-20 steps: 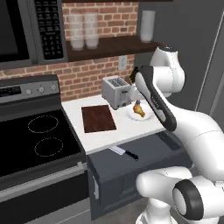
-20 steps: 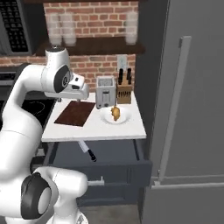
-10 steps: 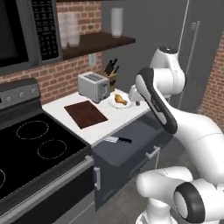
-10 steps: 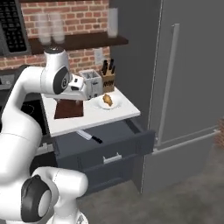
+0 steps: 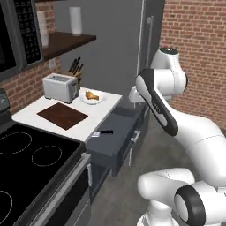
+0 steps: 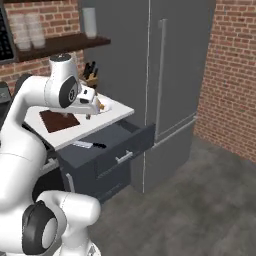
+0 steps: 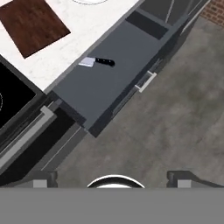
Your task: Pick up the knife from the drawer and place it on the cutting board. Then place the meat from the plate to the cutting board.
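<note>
The drawer (image 7: 105,85) stands pulled open below the white counter. The knife (image 7: 98,62) lies in its far left part, black handle pointing right and the silver blade partly under the counter edge; it also appears as knife (image 5: 103,132) and knife (image 6: 88,145). The dark reddish-brown cutting board (image 5: 62,115) lies bare on the counter. The golden-brown meat (image 5: 91,94) sits on the white plate (image 5: 99,100) beyond it. My gripper (image 7: 113,178) hangs high above the floor in front of the drawer, open and holding nothing, fingertips (image 7: 43,178) wide apart.
A toaster (image 5: 59,87) and a knife block (image 5: 76,68) stand behind the board. The black stove (image 5: 31,154) adjoins the counter on the left. A tall grey fridge (image 6: 165,75) rises right of the drawer. Bare grey floor (image 6: 200,200) stretches to the right.
The whole picture has shifted in both base views, so the camera has moved with the base; counter and drawer now appear from a more slanted angle. The gripper stays open.
</note>
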